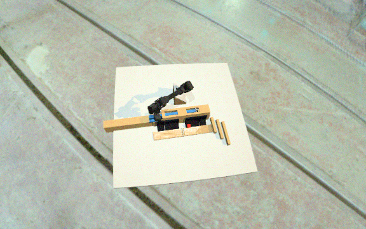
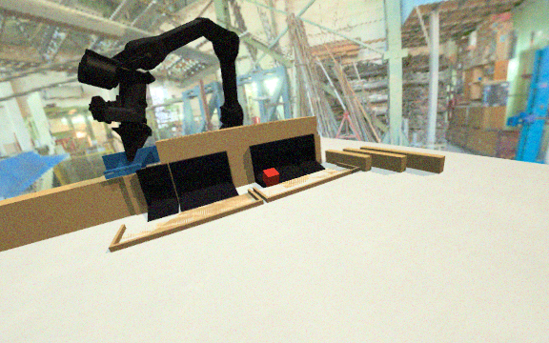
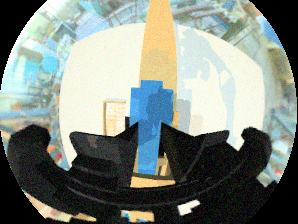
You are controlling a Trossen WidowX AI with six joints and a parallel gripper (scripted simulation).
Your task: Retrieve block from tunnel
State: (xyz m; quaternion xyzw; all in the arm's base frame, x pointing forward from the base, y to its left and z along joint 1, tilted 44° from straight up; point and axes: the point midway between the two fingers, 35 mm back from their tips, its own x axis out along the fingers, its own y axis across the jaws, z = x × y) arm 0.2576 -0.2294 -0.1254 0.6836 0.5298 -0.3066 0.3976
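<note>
- A long wooden beam (image 1: 126,123) (image 2: 50,210) (image 3: 160,40) was seen extending leftward from the left end of the wooden tunnel (image 1: 182,112) (image 2: 241,164).
- A blue piece (image 1: 152,118) (image 2: 112,164) (image 3: 150,100) was exposed at the tunnel's left end; blue was also shown through both openings in the tunnel's roof.
- The gripper (image 1: 157,117) (image 2: 131,159) (image 3: 149,124) was pointed downward at the tunnel's left end, its fingers closed upon the upright part of the blue piece.
- The black arm (image 1: 170,95) (image 2: 174,45) was arched behind the tunnel.
- A shallow left tray (image 1: 168,134) (image 2: 189,216) (image 3: 116,117) was placed before the tunnel's left half.
- The red block (image 1: 188,126) (image 2: 271,176) was located low at the tunnel's right-hand front opening, ungrasped.
- A right tray (image 1: 199,129) (image 2: 308,181) was set before the tunnel's right half.
- Three rods (image 1: 225,133) (image 2: 422,162) were laid side by side, apart, beyond the tunnel's right end.
</note>
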